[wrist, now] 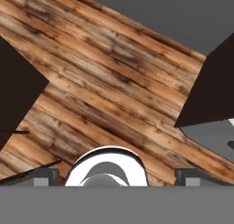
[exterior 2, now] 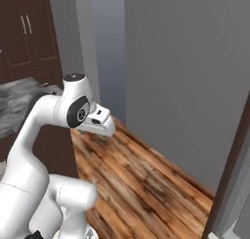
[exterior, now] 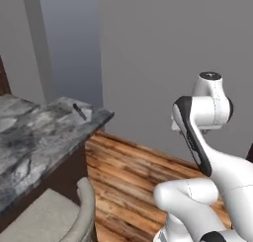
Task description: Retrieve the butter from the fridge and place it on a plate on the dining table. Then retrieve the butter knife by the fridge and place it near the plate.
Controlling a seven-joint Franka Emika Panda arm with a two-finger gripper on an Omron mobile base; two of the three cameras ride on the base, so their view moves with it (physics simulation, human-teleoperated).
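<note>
The butter knife (exterior: 79,111), slim and dark, lies near the far corner of the dining table's marbled top (exterior: 34,137). My gripper (wrist: 117,175) hangs over bare wooden floor to the right of that corner, well apart from the knife. Its fingertips (wrist: 45,175) stand wide apart, so it is open with nothing between them. In the right base view the hand (exterior 2: 99,124) points down at the floor. A dark-brown panel with light grey beside it, likely the fridge (exterior 2: 233,184), stands at the right edge. The butter and the plate are out of view.
A beige chair (exterior: 59,216) stands against the table's near side. Dark-brown tall cabinets (exterior 2: 24,33) rise at the back left. A grey wall (exterior 2: 185,77) closes the far side, with wooden floor (exterior 2: 146,184) between it and the table.
</note>
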